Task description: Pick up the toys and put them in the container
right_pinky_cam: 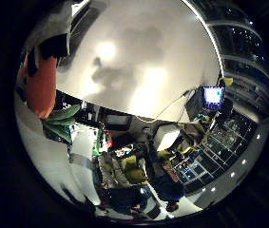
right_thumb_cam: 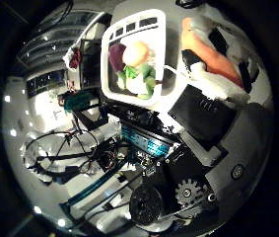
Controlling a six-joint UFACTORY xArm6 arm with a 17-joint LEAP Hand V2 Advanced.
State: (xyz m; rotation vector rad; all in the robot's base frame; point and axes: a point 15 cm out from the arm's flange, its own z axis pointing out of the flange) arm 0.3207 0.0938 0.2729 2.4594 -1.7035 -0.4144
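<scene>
The robot's hand point(right_thumb_cam: 213, 74) held an orange carrot toy point(right_thumb_cam: 209, 53), its white and black fingers point(right_thumb_cam: 218, 89) curled round the toy's body, close above a white table point(right_pinky_cam: 139, 52). In the little finger side view the carrot's green leaves hung free past the fingers. The white container point(right_thumb_cam: 110, 54), a basket with slots along one rim, sat on the table just beside the hand and already held several toys point(right_thumb_cam: 136, 69), among them a pale round one, a purple one and a green one. The carrot had not yet reached the basket; it was outside the rim, near one wall

The risk from here lay mainly in the release. The hand looked to be off to one side of the basket, so opening the fingers too soon would likely have dropped the carrot onto the table, or onto the rim, from which it could roll away. The toys piled inside left limited room, and a long carrot laid across them might have tipped back out. A low pass could also have knocked the light basket's wall and shifted it. How firmly the fingers gripped the carrot could not be told, so a slip in transit was also possible
</scene>
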